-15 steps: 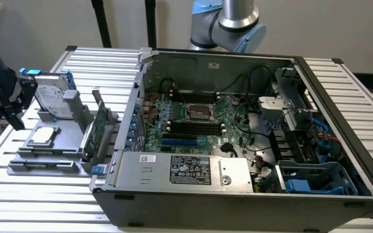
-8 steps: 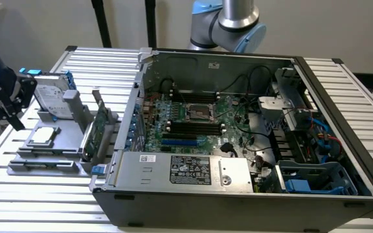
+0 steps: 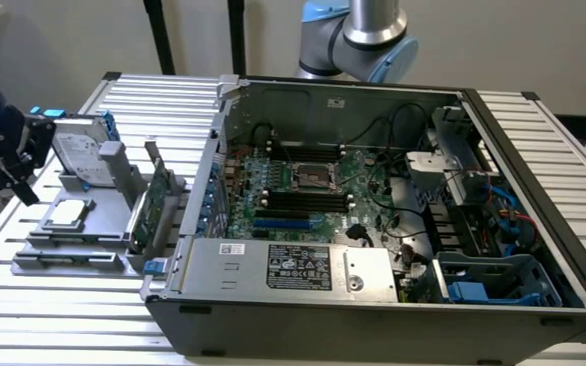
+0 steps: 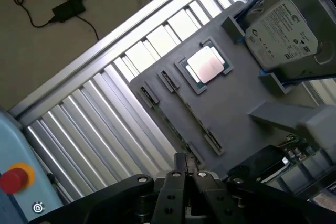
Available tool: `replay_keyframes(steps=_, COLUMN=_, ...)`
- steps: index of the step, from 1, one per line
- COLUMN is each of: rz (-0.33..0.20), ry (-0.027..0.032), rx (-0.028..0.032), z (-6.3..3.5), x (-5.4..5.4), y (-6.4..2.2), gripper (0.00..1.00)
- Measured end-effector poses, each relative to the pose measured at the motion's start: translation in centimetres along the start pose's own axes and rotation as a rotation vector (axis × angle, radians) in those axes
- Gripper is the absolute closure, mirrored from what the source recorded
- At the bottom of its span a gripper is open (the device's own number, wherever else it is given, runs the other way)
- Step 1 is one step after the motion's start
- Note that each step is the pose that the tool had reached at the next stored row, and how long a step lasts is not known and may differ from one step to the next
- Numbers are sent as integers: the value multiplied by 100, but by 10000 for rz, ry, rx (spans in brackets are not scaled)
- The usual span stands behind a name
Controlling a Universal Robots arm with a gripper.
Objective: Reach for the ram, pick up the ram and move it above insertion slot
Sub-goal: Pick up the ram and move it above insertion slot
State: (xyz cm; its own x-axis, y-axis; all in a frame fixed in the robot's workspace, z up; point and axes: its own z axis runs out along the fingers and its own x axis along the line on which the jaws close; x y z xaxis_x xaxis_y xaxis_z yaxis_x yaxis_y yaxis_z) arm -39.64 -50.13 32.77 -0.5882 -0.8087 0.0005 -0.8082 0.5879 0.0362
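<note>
The ram shows as a thin green edge (image 4: 181, 139) standing in a long slot of the grey holder (image 4: 231, 98), between small end clips. My gripper (image 4: 188, 174) hovers above the holder's near end, its fingertips close together with nothing between them. In the exterior view the gripper (image 3: 13, 179) hangs at the exterior view's left, beside the grey holder (image 3: 69, 255) and apart from it. The motherboard's black memory slots (image 3: 308, 200) lie inside the open computer case (image 3: 375, 305), well away from the gripper.
The holder also carries a hard drive (image 4: 283, 30), a processor chip (image 4: 207, 66) and an upright wider green card (image 3: 146, 206). A slatted metal table (image 3: 59, 320) lies under everything. A red button (image 4: 13, 179) sits on a blue box. Cables fill the case's right side.
</note>
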Motion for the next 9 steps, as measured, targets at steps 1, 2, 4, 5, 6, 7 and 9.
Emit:
replay_keyframes(steps=1, rz=-173, ry=6, rx=0, z=0, x=0, y=0, gripper=89)
replay_keyframes(steps=2, rz=-355, ry=13, rx=0, z=1, x=0, y=0, gripper=89)
replay_keyframes(steps=4, rz=-730, ry=27, rx=0, z=2, x=0, y=-1, gripper=89)
replay_keyframes(steps=5, rz=-911, ry=32, rx=1, z=3, x=0, y=-1, gripper=89)
replay_keyframes(steps=6, rz=-1084, ry=39, rx=1, z=3, x=0, y=-1, gripper=89)
replay_keyframes(steps=7, rz=-1270, ry=46, rx=0, z=3, x=0, y=0, gripper=89)
replay_keyframes(steps=9, rz=-1629, ry=59, rx=1, z=4, x=0, y=-1, gripper=89)
